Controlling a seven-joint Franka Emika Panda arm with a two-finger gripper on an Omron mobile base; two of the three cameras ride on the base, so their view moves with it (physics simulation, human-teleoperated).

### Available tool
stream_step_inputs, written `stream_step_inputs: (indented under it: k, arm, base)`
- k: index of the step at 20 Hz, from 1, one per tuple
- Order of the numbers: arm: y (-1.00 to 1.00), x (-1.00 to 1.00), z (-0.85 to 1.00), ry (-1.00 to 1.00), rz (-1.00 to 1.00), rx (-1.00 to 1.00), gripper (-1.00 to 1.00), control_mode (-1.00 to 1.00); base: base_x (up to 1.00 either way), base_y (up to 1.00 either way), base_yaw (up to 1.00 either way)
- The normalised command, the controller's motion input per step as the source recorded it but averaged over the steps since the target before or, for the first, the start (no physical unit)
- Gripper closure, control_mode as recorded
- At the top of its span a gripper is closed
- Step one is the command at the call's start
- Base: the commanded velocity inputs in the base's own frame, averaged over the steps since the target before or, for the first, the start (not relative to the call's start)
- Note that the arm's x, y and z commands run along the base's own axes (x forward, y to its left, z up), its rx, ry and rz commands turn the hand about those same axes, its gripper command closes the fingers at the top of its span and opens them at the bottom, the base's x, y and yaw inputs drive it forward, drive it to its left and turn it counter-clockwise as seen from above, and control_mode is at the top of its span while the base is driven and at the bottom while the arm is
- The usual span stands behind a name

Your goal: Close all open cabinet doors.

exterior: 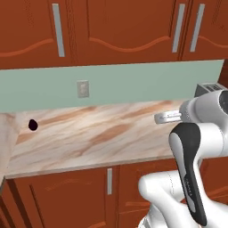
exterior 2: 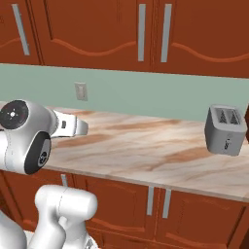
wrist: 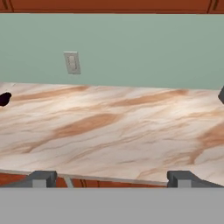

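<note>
Cabinet doors (exterior: 129,26) run in a row along the top, well above and beyond the gripper (wrist: 111,178); every upper door visible here lies flush with its neighbours, grey bar handles (exterior 2: 141,32) upright, none seen standing out from the row. A second row of doors (exterior 2: 121,209) sits under the counter, below the gripper; the ones visible also look flush, though the arm hides part of that row in both base views. Gripper: fingers (wrist: 40,178) spread wide apart, nothing between them, nothing touched; it points level toward the back wall, and in the hand view the fingertips sit just at the counter's near edge. Straight ahead of the gripper is the marbled counter top (exterior: 89,133), beige with rust-brown streaks. Beyond that, a pale green wall strip (wrist: 140,48) carries a small light switch plate (wrist: 72,62), ahead and a little to the gripper's left. Far to the gripper's left, on the counter near its end, lies a small dark object (exterior: 32,125); what it is cannot be told. To the gripper's right, well apart, a grey two-slot toaster (exterior 2: 225,130) stands upright on the counter, slots up, lever side facing the room.
</note>
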Motion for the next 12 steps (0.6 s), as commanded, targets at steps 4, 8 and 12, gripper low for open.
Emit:
stream_step_inputs:
  k: [4,8,12]
  arm:
    - [0.00,0.00,0.00,0.00,0.00,0.00,-1.00,1.00]
    - [0.00,0.00,0.00,0.00,0.00,0.00,-1.00,1.00]
    - [0.00,0.00,0.00,0.00,0.00,0.00,-1.00,1.00]
  base:
    - [-0.08,0.00,0.22]
    - [0.00,0.00,0.22]
    - [0.00,0.00,0.24]
